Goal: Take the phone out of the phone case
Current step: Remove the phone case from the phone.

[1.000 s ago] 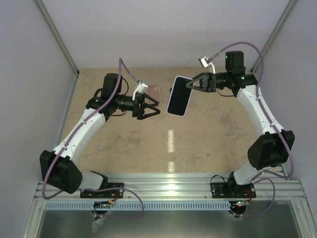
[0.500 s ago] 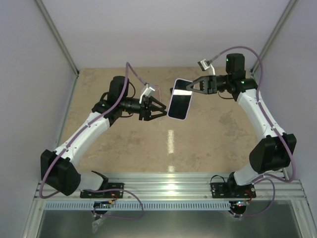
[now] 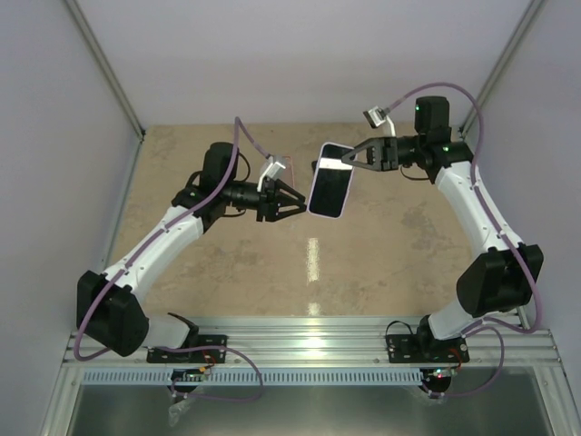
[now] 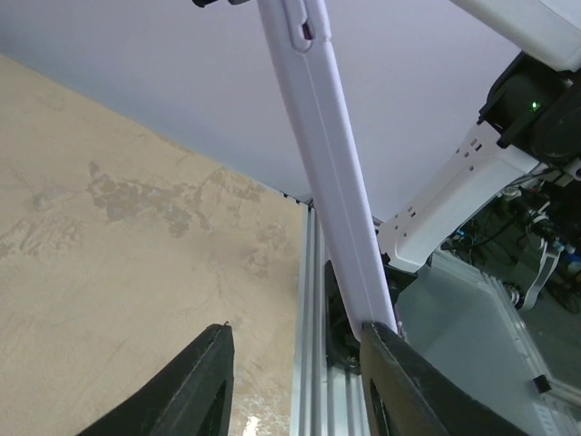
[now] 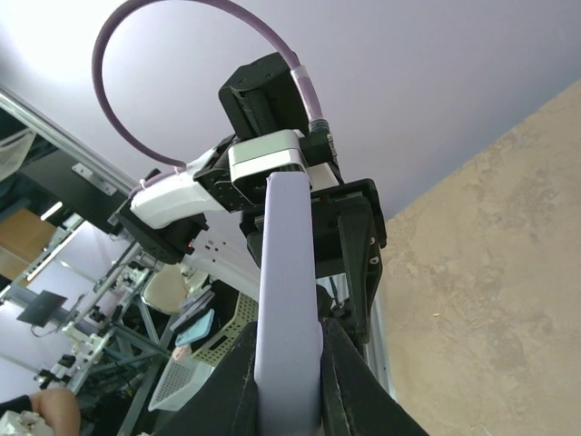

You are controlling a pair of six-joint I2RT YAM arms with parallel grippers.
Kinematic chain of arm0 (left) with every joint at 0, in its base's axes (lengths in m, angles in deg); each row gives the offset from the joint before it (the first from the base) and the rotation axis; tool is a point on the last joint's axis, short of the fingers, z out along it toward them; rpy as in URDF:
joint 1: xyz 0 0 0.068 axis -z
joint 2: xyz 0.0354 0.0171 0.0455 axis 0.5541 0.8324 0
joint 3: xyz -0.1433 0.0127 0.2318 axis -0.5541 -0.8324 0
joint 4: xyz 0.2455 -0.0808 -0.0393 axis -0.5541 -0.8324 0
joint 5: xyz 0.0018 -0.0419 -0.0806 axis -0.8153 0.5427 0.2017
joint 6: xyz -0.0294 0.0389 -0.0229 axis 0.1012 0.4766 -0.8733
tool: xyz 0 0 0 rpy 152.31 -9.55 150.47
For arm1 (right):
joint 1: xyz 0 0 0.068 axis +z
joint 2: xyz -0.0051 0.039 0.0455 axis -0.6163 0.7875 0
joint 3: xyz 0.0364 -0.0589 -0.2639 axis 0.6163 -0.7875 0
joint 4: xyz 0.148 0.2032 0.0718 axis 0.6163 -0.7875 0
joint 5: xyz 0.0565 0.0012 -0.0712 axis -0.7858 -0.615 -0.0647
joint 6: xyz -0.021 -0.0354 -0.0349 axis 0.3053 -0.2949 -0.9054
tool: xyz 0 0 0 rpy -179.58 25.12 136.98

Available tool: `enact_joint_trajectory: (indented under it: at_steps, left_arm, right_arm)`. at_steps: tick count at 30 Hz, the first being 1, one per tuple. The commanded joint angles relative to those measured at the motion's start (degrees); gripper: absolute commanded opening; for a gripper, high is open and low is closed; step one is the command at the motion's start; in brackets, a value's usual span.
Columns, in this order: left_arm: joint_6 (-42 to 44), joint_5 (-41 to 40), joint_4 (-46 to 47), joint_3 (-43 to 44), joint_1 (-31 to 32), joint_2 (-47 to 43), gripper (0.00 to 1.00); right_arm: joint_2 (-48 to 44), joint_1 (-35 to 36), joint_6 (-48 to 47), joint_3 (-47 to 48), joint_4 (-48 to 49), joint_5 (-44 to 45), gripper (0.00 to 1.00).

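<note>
The right hand is clamped on the top end of the phone, holding it aloft over the tabletop with its lavender case on. The left hand is partly open just beside the phone's left edge, gripping nothing.

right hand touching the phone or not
Touching. The right wrist view shows the phone pinched between both fingers of the right hand, with no gap on either side.

Both arms reach toward the middle. The left gripper is partly open. The right gripper pinches the phone.
</note>
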Motion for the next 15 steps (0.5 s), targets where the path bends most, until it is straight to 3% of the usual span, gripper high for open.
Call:
enact_joint_trajectory:
  at_steps: [1, 4, 6, 11, 15]
  left_arm:
    - [0.48, 2.34, 1.92, -0.74, 0.43, 0.17, 0.46]
    - [-4.41, 9.61, 6.13, -0.47, 0.36, -0.80, 0.66]
    - [-10.09, 11.63, 9.42, -0.15, 0.37, -0.89, 0.71]
    - [-20.72, 8.71, 19.35, -1.46, 0.41, -0.14, 0.67]
    - [-23.80, 6.26, 21.48, -1.13, 0.47, 1.94, 0.56]
  right_arm:
    - [-0.39, 0.29, -3.73, 2.80, -3.92, -4.97, 0.01]
    - [0.20, 0.34, -9.64, 3.06, -8.55, -1.02, 0.01]
    - [0.39, 0.65, -11.46, 2.41, -9.47, 0.85, 0.01]
    - [0.45, 4.04, -12.22, 2.09, -8.89, 2.53, 0.01]
    - [0.64, 5.91, -11.08, 3.31, -7.91, 2.83, 0.01]
